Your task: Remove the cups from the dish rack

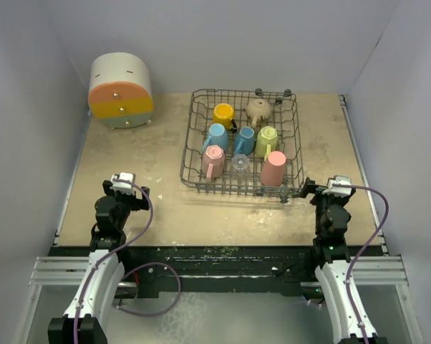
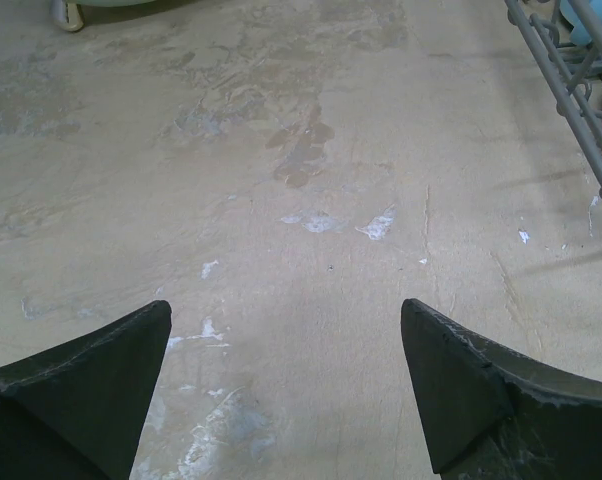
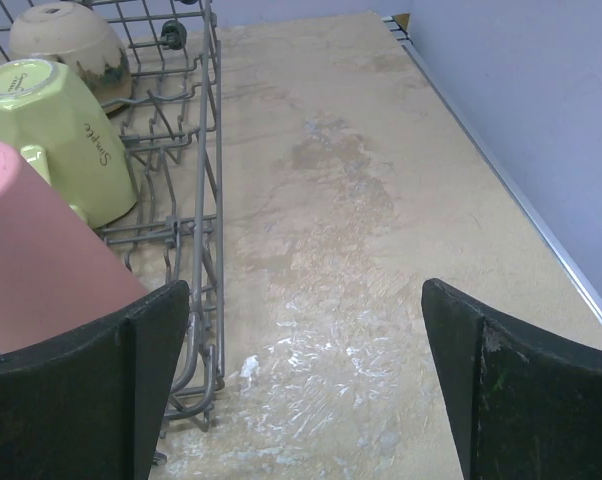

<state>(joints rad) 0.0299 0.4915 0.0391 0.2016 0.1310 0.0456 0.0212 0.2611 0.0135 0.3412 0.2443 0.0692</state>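
The dark grey wire dish rack (image 1: 192,154) sits at mid-table and holds all the cups upside down: a yellow mug (image 1: 223,114), a tan cup (image 1: 258,110), two blue mugs (image 1: 215,136) (image 1: 244,140), a yellow-green mug (image 1: 266,140), a pink mug (image 1: 212,162), a tiny clear glass (image 1: 240,163) and a salmon tumbler (image 1: 273,169). My left gripper (image 1: 124,182) is open and empty over bare table, left of the rack. My right gripper (image 1: 323,188) is open and empty just off the rack's near right corner (image 3: 196,300); the tumbler (image 3: 41,250) and yellow-green mug (image 3: 56,135) show beside it.
A rounded white, orange and yellow drawer box (image 1: 120,89) stands at the far left. Grey walls enclose the table on three sides. A metal rail (image 3: 521,210) runs along the table's right edge. The rack's edge (image 2: 571,70) shows at the top right of the left wrist view.
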